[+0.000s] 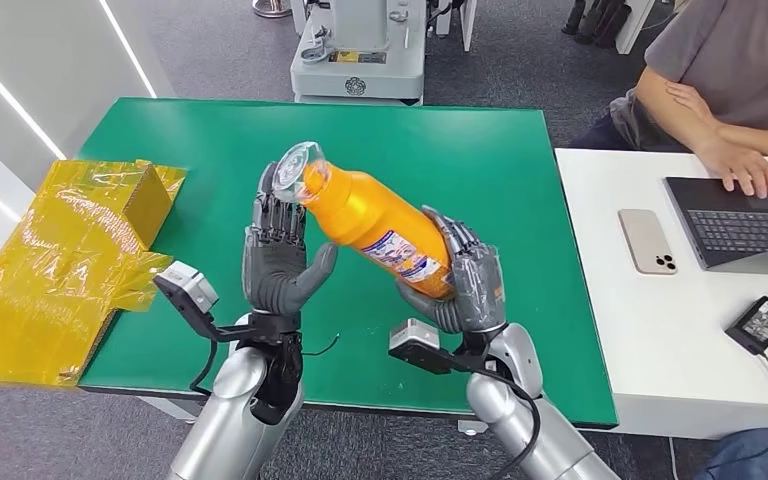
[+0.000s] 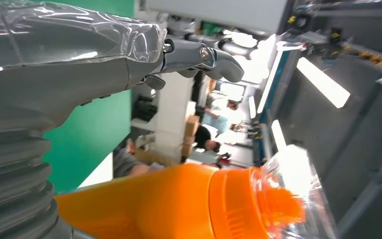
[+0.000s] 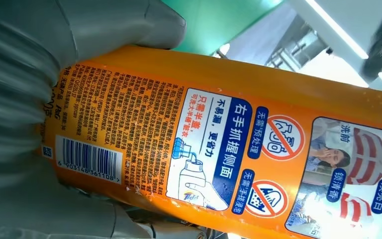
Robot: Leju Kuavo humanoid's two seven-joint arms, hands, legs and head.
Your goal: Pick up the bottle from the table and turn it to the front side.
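- Head view: orange bottle [image 1: 372, 220], clear cap [image 1: 295, 168], held tilted above the green surface [image 1: 480, 140], cap end up and toward the robot's left. Right robot hand [image 1: 465, 282] wraps the bottle's lower end, fingers closed around it. Left robot hand [image 1: 278, 252] stands upright with fingers spread, just beside the cap end; contact with the bottle cannot be told.
- Head view, other items: yellow wrapped box [image 1: 70, 250] at the surface's left edge; phone [image 1: 647, 240] and laptop [image 1: 740, 220] on the adjoining white surface [image 1: 620, 330]; a person's arm [image 1: 710, 130] at the laptop.
- Left wrist view: bottle shoulder and cap, blurred, near the hand's grey cover.
- Right wrist view: back label with barcode [image 3: 89, 159] faces the camera; thumb [image 3: 124, 25] presses the bottle's side.
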